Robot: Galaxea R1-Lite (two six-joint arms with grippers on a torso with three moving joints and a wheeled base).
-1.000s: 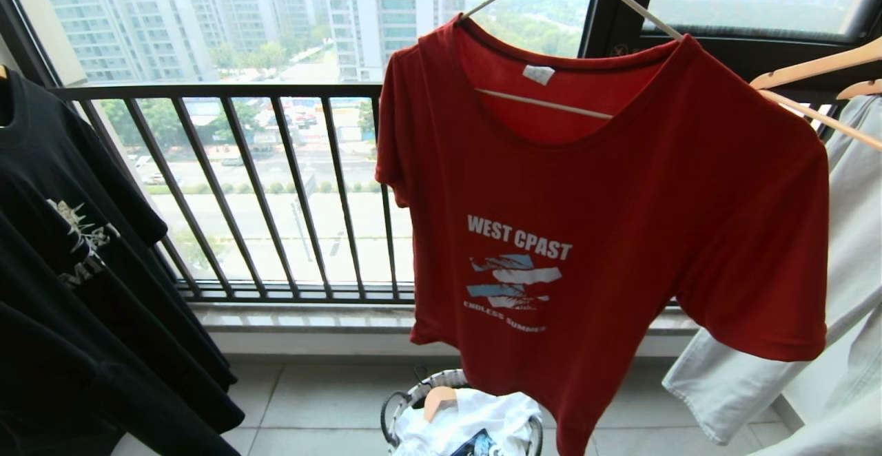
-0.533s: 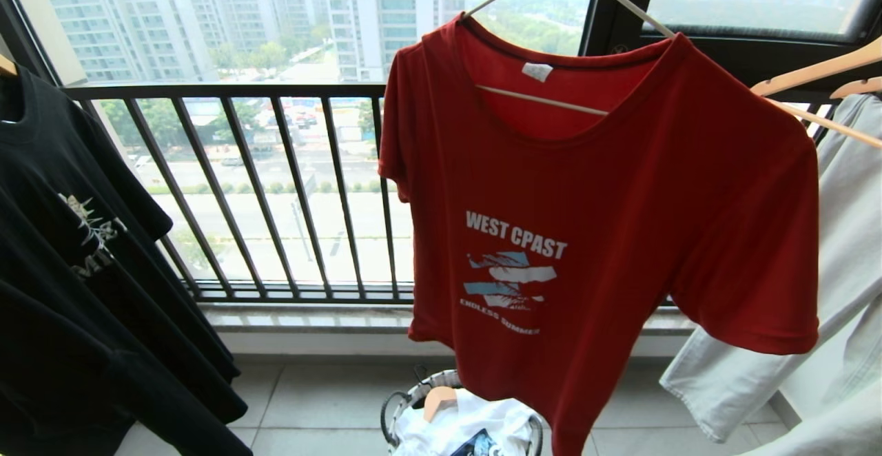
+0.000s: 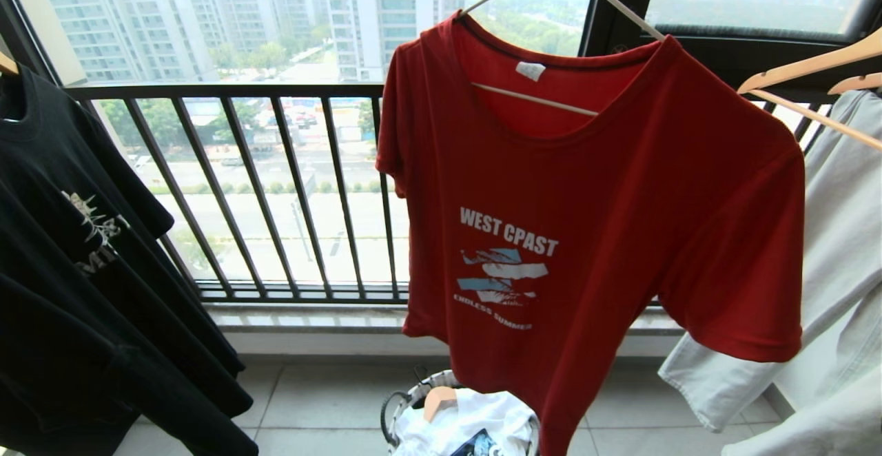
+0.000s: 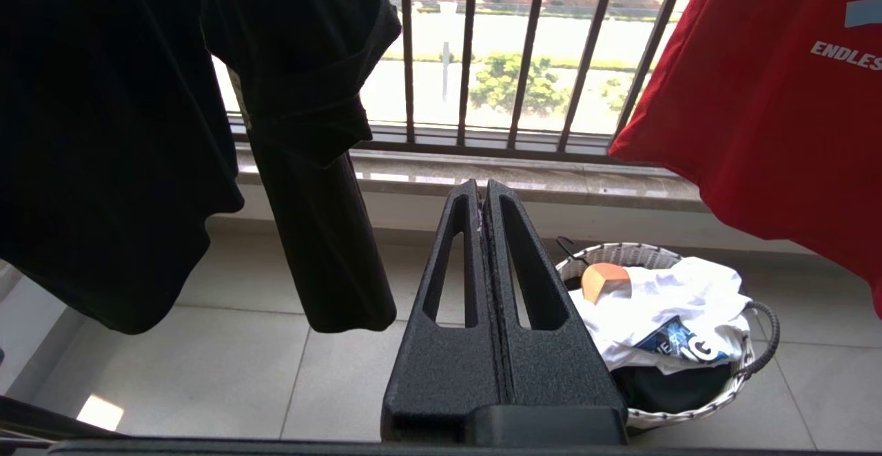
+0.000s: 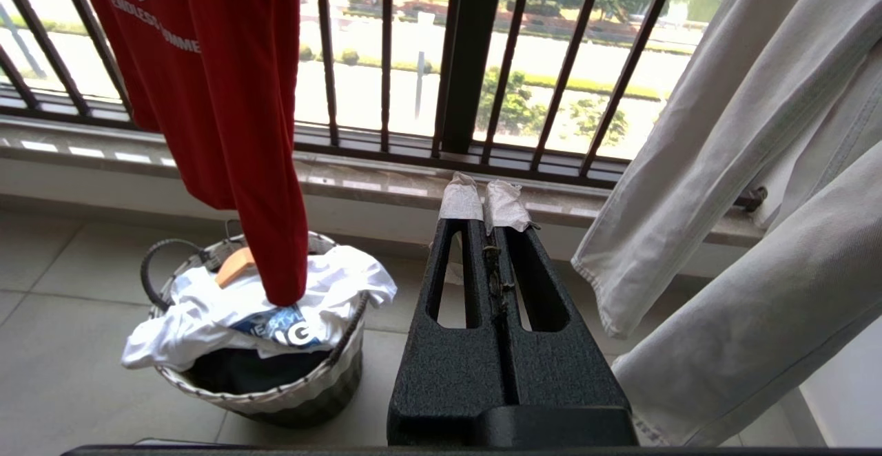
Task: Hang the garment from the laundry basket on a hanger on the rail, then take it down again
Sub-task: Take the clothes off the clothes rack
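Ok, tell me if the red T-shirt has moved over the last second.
Yes: the red T-shirt has swung slightly left against the balcony railing, which stays put in the head view.

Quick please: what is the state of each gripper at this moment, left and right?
Left gripper: closed, holding nothing, low over the floor.
Right gripper: closed, holding nothing, low beside the laundry basket.

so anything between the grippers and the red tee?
Nothing visible. The red T-shirt hangs on the off-white hanger. Left gripper and right gripper are shut, low and apart from it, with open air between.
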